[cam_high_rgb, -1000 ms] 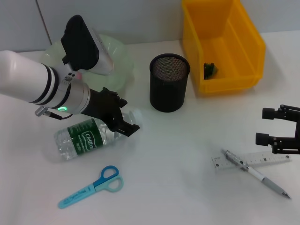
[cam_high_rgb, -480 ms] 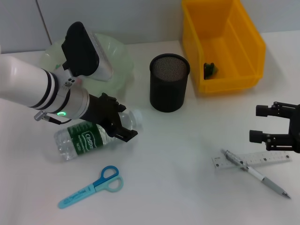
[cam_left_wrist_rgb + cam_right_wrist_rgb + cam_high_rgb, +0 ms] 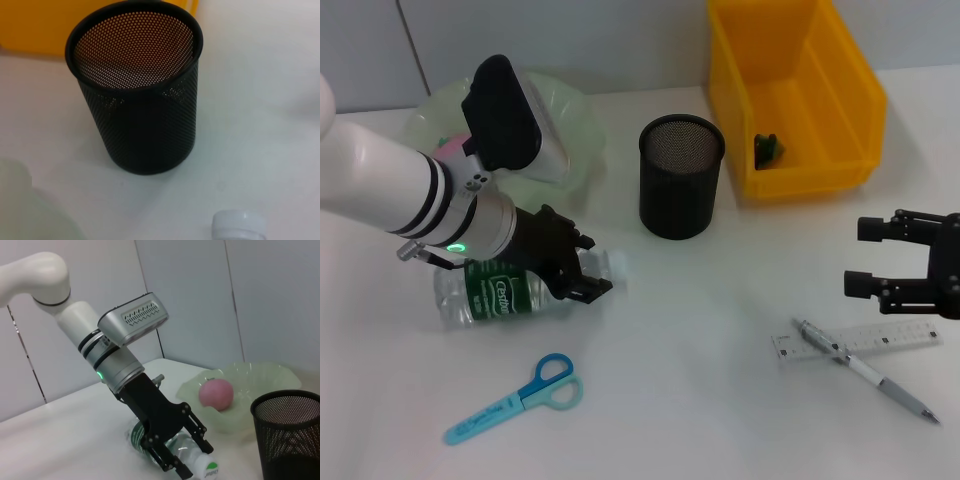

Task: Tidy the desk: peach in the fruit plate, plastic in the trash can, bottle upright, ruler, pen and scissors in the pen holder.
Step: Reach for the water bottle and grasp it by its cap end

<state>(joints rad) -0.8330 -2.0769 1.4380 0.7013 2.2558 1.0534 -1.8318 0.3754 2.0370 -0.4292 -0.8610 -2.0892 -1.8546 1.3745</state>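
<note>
A clear bottle point(image 3: 495, 295) with a green label lies on its side; its white cap shows in the left wrist view point(image 3: 238, 225). My left gripper point(image 3: 588, 268) is down over its shoulder, fingers open on both sides, as the right wrist view point(image 3: 187, 455) shows. My right gripper point(image 3: 860, 257) is open and empty, hovering well above the clear ruler point(image 3: 860, 342) and the pen point(image 3: 870, 370) lying across it. Blue scissors point(image 3: 520, 398) lie at the front left. The black mesh pen holder point(image 3: 681, 175) stands mid-table. The peach point(image 3: 216, 394) sits in the green plate point(image 3: 575, 130).
A yellow bin point(image 3: 790, 90) stands at the back right with a small dark green piece point(image 3: 767, 148) inside. The pen holder point(image 3: 137, 100) stands close beyond the bottle's cap. A grey wall runs behind the table.
My left gripper has come down and is open around the bottle, which has turned a little flatter. My right gripper has drifted left over the ruler.
</note>
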